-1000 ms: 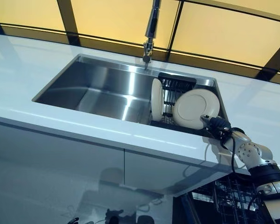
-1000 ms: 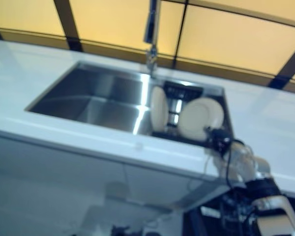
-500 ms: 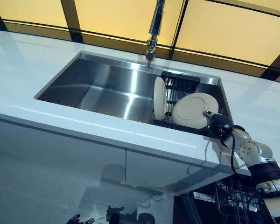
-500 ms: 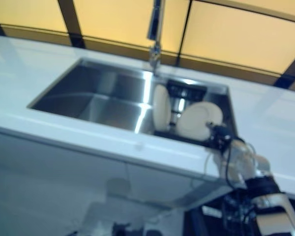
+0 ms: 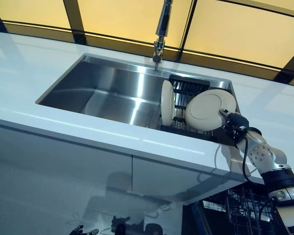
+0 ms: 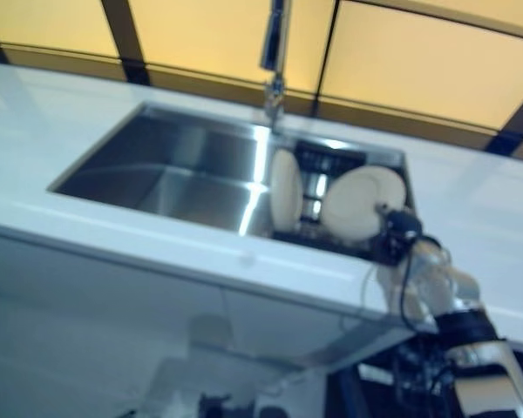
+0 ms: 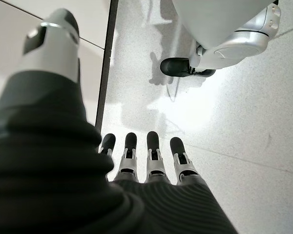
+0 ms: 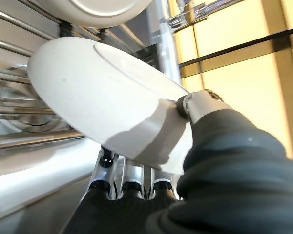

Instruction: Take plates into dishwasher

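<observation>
My right hand is shut on the rim of a cream plate, holding it tilted above the right end of the steel sink. In the right wrist view the thumb presses on the plate and the fingers curl beneath it. A second cream plate stands on edge in the dark dish rack inside the sink. My left hand hangs over the floor with straight fingers and holds nothing.
A tall faucet rises behind the sink. White countertop surrounds the sink, with cabinet fronts below. A dark wire dishwasher basket shows at the lower right, under the counter edge.
The right hand has lifted the held plate upward and slightly right, higher above the rack. The standing plate has not moved. The camera shifted a little early on.
</observation>
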Available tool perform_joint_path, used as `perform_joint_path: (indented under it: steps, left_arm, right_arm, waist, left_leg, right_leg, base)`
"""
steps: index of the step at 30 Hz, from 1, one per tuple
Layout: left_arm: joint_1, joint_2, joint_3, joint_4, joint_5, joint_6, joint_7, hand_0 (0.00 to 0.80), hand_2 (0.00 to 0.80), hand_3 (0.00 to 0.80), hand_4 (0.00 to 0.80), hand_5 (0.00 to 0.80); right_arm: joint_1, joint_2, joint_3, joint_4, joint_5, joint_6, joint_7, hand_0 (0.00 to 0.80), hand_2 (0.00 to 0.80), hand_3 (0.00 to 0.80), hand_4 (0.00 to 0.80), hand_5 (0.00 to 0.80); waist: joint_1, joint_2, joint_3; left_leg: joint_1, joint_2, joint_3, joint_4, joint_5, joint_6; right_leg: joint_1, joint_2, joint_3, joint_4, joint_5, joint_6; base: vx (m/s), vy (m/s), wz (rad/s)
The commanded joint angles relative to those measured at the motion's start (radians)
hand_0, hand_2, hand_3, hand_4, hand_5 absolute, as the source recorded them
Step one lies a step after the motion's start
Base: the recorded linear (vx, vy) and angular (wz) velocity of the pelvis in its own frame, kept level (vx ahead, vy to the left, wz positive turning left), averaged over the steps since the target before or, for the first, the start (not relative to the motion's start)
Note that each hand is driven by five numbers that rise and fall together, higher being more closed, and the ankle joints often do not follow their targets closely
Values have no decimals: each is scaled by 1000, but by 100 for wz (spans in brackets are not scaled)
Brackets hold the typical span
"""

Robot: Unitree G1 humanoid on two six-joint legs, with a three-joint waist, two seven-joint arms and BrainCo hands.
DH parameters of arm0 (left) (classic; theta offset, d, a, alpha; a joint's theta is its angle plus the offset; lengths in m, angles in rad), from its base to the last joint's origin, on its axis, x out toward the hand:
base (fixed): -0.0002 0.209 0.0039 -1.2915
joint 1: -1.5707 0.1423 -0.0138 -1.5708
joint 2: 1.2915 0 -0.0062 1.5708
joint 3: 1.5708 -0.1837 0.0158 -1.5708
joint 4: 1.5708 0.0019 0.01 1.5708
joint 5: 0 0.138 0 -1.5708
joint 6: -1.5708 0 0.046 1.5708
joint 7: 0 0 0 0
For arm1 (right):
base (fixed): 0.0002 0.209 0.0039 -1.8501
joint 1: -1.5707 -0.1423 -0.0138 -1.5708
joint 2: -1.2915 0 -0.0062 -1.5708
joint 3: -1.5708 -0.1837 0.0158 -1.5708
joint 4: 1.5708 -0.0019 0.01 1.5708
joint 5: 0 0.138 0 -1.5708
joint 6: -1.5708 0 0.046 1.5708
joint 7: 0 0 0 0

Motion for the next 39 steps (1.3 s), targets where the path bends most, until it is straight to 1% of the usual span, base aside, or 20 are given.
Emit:
perform_joint_path:
  steps: [1,2,3,4,5,7,11,12,15,18,22,24,27,28,30,32,33,35,37,39]
  left_arm:
    - [-29,20,-55,24,-18,-10,12,0,0,0,0,0]
    - [-28,21,-56,25,-16,-10,9,0,0,0,0,0]
    - [-25,22,-57,23,-18,-10,10,0,0,0,0,0]
    - [-23,19,-60,21,-18,-10,13,0,0,0,0,0]
    - [-22,19,-61,21,-18,-10,13,0,0,0,0,0]
    - [-21,19,-61,15,-17,-4,13,0,0,0,0,0]
    - [-18,16,-56,17,-10,-4,11,0,0,0,0,0]
    - [-17,16,-55,18,-8,-5,11,0,0,0,0,0]
    - [-3,13,-51,17,1,-5,11,0,0,0,0,0]
    - [8,9,-46,13,8,-4,12,0,0,0,0,0]
    - [21,7,-38,17,15,-9,9,0,0,0,0,0]
    - [28,8,-27,27,40,-5,1,0,0,0,0,0]
    - [31,11,-25,37,63,-4,-7,0,0,0,0,0]
    - [32,13,-27,43,74,-12,-11,0,0,0,0,0]
    - [26,16,-30,49,87,-21,-13,0,0,0,0,0]
    - [20,20,-33,42,91,-22,-10,0,0,0,0,0]
    - [14,27,-40,39,112,-23,-14,0,0,0,0,0]
    - [-1,41,-53,30,124,-11,-17,0,0,0,0,0]
    - [-8,53,-60,20,134,-7,-19,0,0,0,0,0]
    - [-27,71,-60,8,113,4,-6,0,0,0,0,0]
  right_arm:
    - [-147,-90,-51,-85,-100,-167,-32,800,800,800,800,800]
    - [-163,-105,-51,-97,-121,-194,-46,800,800,800,800,800]
    - [-169,-113,-54,-106,-127,-202,-54,800,800,800,800,800]
    - [-176,-122,-60,-123,-159,-240,-63,800,800,800,800,800]
    - [-177,-123,-61,-127,-159,-242,-66,800,800,800,800,800]
    - [-189,-130,-71,-185,-229,-319,-99,800,800,800,800,800]
    - [-184,-138,-88,-286,-357,-389,-151,800,800,800,800,800]
    - [-182,-139,-89,-292,-367,-396,-155,800,800,800,800,800]
    - [-156,-161,-113,-373,-493,-427,-204,800,800,800,800,800]
    - [-127,-196,-132,-410,-573,-435,-230,800,800,800,800,800]
    - [-74,-232,-165,-445,-590,-430,-228,800,800,800,800,800]
    - [0,-254,-211,-468,-574,-419,-207,800,800,800,800,800]
    - [65,-258,-237,-486,-575,-404,-181,800,800,800,800,800]
    - [98,-257,-245,-496,-584,-400,-173,800,800,800,800,800]
    - [152,-250,-259,-501,-605,-407,-149,800,800,800,800,800]
    - [201,-244,-278,-503,-604,-430,-134,800,800,800,800,800]
    - [232,-242,-295,-498,-604,-435,-135,800,800,800,800,800]
    - [283,-235,-325,-495,-589,-453,-123,800,800,800,800,800]
    - [313,-235,-348,-501,-579,-453,-116,800,800,800,800,800]
    - [336,-233,-360,-511,-553,-466,-89,800,800,800,800,800]
  waist:
    - [7,-6,-41]
    - [8,-6,-42]
    - [8,-6,-42]
    - [8,-6,-43]
    - [8,-6,-43]
    - [6,-5,-48]
    - [2,-3,-52]
    - [1,-3,-52]
    - [-6,-2,-62]
    - [-16,-3,-69]
    - [-28,-4,-74]
    - [-45,-8,-76]
    - [-63,-12,-74]
    - [-75,-13,-71]
    - [-93,-19,-60]
    - [-112,-24,-48]
    - [-123,-29,-41]
    - [-150,-36,-31]
    - [-168,-40,-26]
    - [-189,-46,-10]
  left_leg:
    - [0,-11,-3,-4,-31,36]
    - [0,-10,-4,-4,-32,36]
    - [0,-11,-5,-4,-32,36]
    - [0,-10,-4,-4,-32,36]
    - [0,-10,-4,-4,-32,36]
    - [-2,-11,-4,-4,-33,37]
    - [-2,-11,-3,-4,-33,38]
    - [-2,-12,-3,-4,-33,38]
    - [-1,-10,4,-4,-36,38]
    - [-1,-10,10,-3,-38,40]
    - [-2,-9,20,0,-34,43]
    - [4,-9,38,11,-45,48]
    - [8,-10,61,35,-61,59]
    - [13,-10,76,54,-80,67]
    - [8,-8,107,102,-105,83]
    - [-2,-9,126,138,-122,96]
    - [-11,-10,139,156,-133,103]
    - [-16,-8,159,162,-139,105]
    - [-12,-3,177,153,-138,100]
    - [6,6,231,133,-143,94]
  right_leg:
    - [-38,-22,9,105,-28,17]
    - [-37,-21,9,103,-28,18]
    - [-37,-20,10,103,-28,18]
    - [-37,-20,9,102,-28,18]
    - [-37,-20,10,102,-28,18]
    - [-38,-19,13,98,-28,19]
    - [-37,-18,17,96,-29,20]
    - [-37,-18,17,96,-29,20]
    - [-36,-17,24,91,-29,23]
    - [-40,-17,32,90,-26,25]
    - [-49,-17,42,95,-18,27]
    - [-54,-23,56,108,-19,33]
    - [-64,-35,72,136,-21,43]
    - [-67,-42,82,161,-33,49]
    - [-90,-57,103,218,-26,63]
    - [-113,-65,127,260,-2,76]
    - [-130,-72,147,277,23,84]
    - [-156,-77,175,275,77,94]
    - [-171,-76,183,253,107,102]
    - [-202,-81,149,232,142,114]
  base:
    - [0,0,0]
    - [0,0,0]
    - [0,0,0]
    - [0,0,0]
    - [0,0,0]
    - [0,0,0]
    - [0,0,0]
    - [0,0,0]
    - [0,0,0]
    - [0,0,0]
    - [6,22,-2]
    - [56,62,-10]
    - [74,104,-30]
    - [100,148,-46]
    - [76,152,-57]
    - [35,118,-62]
    - [25,120,-66]
    - [6,110,-67]
    - [-46,91,-84]
    - [-133,118,-111]
